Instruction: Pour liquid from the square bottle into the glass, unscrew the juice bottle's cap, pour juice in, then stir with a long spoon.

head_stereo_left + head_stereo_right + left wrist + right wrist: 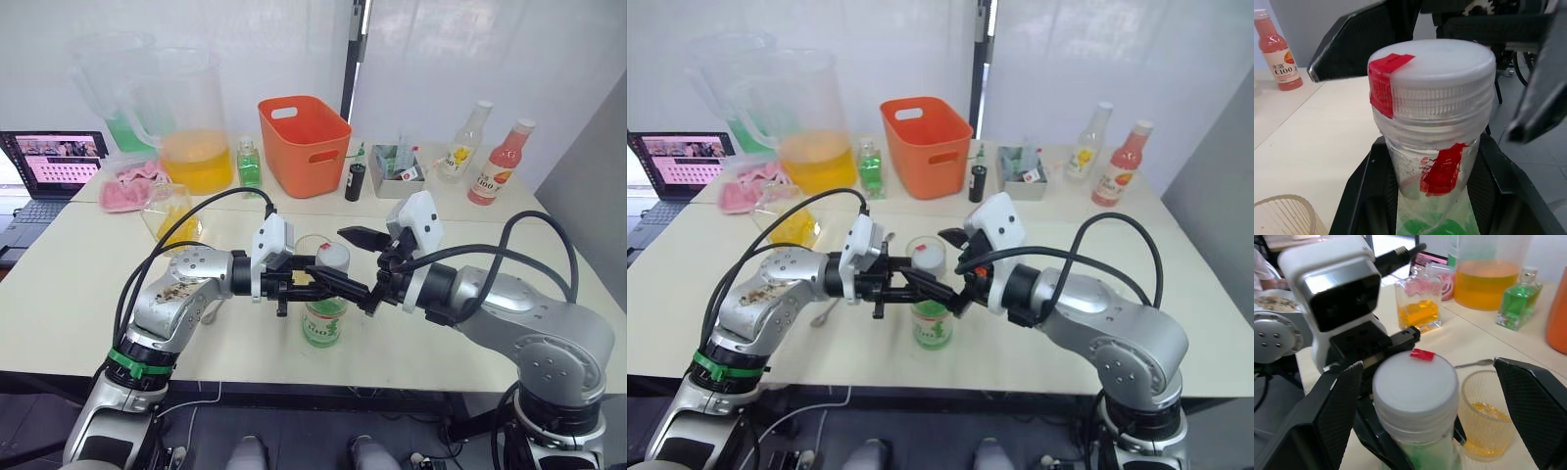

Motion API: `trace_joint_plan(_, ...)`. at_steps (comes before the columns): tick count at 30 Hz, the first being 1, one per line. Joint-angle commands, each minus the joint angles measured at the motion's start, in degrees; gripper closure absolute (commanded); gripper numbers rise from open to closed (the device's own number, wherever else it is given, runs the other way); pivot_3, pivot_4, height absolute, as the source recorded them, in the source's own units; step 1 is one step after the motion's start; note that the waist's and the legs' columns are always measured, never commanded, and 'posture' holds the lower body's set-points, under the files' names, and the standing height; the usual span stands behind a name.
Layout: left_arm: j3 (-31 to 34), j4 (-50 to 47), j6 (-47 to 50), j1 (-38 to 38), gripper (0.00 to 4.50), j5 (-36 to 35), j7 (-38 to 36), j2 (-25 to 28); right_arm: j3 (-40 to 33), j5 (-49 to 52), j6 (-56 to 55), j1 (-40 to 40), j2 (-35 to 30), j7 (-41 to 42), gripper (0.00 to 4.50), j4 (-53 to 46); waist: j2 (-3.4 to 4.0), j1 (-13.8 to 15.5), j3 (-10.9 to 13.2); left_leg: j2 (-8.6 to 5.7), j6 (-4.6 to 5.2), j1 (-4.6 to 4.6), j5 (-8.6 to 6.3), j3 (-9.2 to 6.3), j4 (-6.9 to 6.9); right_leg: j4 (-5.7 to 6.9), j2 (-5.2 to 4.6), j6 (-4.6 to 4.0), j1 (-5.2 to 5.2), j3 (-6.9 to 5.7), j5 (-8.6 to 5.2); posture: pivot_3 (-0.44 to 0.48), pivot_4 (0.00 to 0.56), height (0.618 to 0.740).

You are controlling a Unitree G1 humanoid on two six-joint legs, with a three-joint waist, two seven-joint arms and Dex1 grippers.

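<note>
The juice bottle, with a green label and a white cap marked by red tape, stands upright near the table's front edge. My left gripper is shut on its neck just under the cap. My right gripper is open, one finger on each side of the cap, and I see no contact. Just behind the bottle stands the glass with a little orange liquid. The square bottle, holding orange liquid, is further back left. The long spoon lies on the table to the left of the glass.
At the back stand a big pitcher of orange liquid, a small green bottle, an orange basket, a dark little bottle, a grey box, a yellow-flower bottle and a pink bottle. A laptop sits far left.
</note>
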Motion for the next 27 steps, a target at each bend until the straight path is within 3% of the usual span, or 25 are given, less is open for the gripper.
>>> trace_joint_plan(1, -1.83, 1.08, 0.52, 0.18, 3.03, 1.83, 0.03, -0.25, -0.77, 0.41, -0.26, 0.04, 0.41, -2.82, 0.52, -2.54, 0.00, 0.03, 0.00, 0.00, 0.00, 0.00, 0.00, 0.00, 0.00, 0.00, 0.00, 0.00, 0.00, 0.00, 0.00, 0.000, 0.150, 0.717)
trace_joint_plan(5, -1.83, 1.35, 0.30, 0.08, 3.03, 1.89, -0.03, -0.21, -0.09, 0.68, -0.54, -0.26, 0.23, -3.53, 1.70, -2.65, 0.00, 0.01, 0.00, 0.00, 0.01, -0.01, 0.00, -0.01, -0.01, 0.00, 0.00, 0.02, -0.01, 0.00, 0.01, 0.000, 0.150, 0.717)
trace_joint_plan(27, -1.68, 1.69, -0.44, 0.17, 3.03, 2.50, 0.00, 0.00, -0.63, 4.98, -2.49, -2.64, -2.48, -0.85, 1.70, -1.77, 0.00, 0.00, 0.00, 0.00, -0.01, -0.02, -0.01, -0.01, -0.01, -0.09, -0.01, 0.02, 0.00, 0.00, 0.01, 0.000, 0.150, 0.717)
